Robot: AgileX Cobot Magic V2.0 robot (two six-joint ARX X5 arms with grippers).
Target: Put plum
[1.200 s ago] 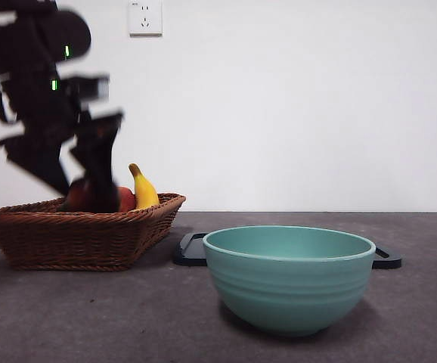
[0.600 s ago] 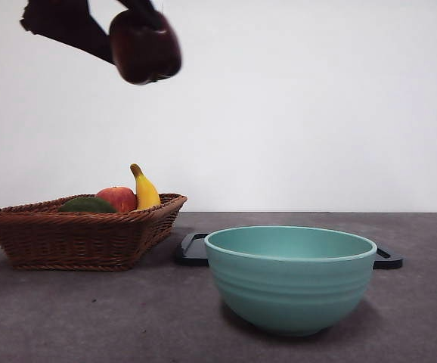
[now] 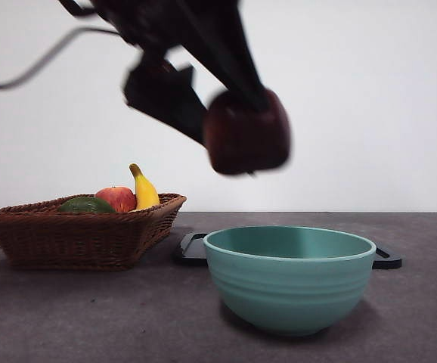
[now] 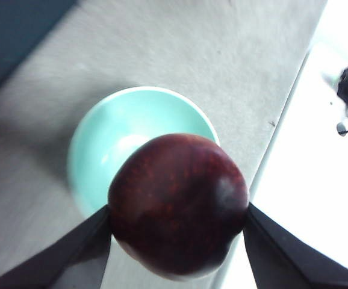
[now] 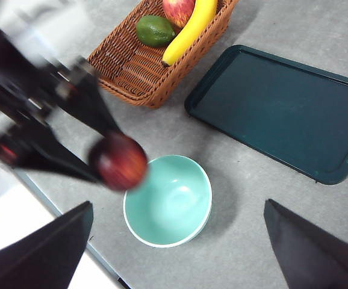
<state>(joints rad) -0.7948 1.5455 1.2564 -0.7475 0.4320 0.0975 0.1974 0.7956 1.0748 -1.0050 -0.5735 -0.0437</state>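
My left gripper [image 4: 177,217] is shut on the plum [image 4: 178,215], a glossy dark maroon round fruit. In the front view the left gripper [image 3: 237,128] holds the plum [image 3: 247,134] in the air above the left part of the teal bowl [image 3: 289,276]. The left wrist view shows the bowl [image 4: 120,144] below the plum. The right wrist view shows the plum [image 5: 118,162] beside the bowl's [image 5: 168,201] rim, held by the left arm. My right gripper [image 5: 177,241] is open and empty, high above the table.
A wicker basket [image 3: 75,231] at the left holds a red apple [image 3: 117,199], a banana [image 3: 144,189] and a dark green fruit [image 3: 86,205]. A dark flat tray [image 5: 282,111] lies behind the bowl. The table's edge runs close to the bowl [image 4: 282,120].
The left gripper lifted the plum out of the basket, then carried it right and down to above the bowl. Basket and bowl stayed put.
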